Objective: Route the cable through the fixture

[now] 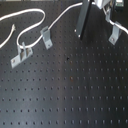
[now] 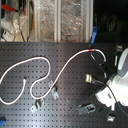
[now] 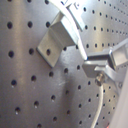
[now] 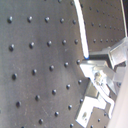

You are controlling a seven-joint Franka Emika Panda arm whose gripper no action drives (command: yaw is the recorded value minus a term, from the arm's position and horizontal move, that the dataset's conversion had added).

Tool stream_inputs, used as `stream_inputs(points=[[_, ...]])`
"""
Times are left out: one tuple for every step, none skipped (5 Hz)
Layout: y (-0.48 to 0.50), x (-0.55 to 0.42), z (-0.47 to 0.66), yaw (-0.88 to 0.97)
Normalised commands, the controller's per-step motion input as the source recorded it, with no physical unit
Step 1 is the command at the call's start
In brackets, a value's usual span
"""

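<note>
Black pegboard holds metal clips; cable loops beside fixture.

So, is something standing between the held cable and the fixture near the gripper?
Nothing visible does. In the first wrist view the gripper holds the cable close beside the fixture, with only bare board between them.

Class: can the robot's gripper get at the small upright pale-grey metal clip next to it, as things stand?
Probably yes. In the first wrist view the clip stands uncovered on the perforated board beside the gripper; only the thin white cable crosses its top.
</note>
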Motion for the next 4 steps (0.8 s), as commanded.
stream_inputs(points=[[-0.213,-0.09,0.28,-0.15],[-0.258,-0.208,0.12,-0.04],[-0.087,-0.104,0.0,0.08],[-0.337,-0.266,-0.08,0.11]])
